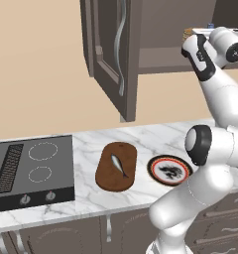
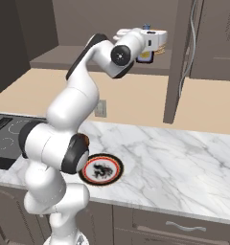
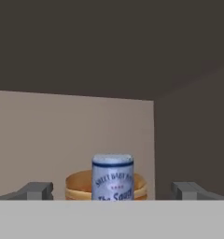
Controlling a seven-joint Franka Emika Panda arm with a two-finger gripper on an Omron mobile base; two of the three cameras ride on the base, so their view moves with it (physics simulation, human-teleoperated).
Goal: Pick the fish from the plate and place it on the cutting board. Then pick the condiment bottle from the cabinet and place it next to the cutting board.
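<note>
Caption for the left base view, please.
Fish on the cutting board, plate bare, arm raised into the open cabinet.

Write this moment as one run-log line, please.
fish: on cutting board | plate: empty | gripper: open, fingers either side of condiment bottle in cabinet

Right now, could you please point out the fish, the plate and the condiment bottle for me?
fish (image 1: pixel 119 165): left base view, mid-body, lying on the board.
plate (image 2: pixel 118 173): right base view, orange-red rim.
condiment bottle (image 3: pixel 112 183): hand view, label, between the open finger tips.
</note>
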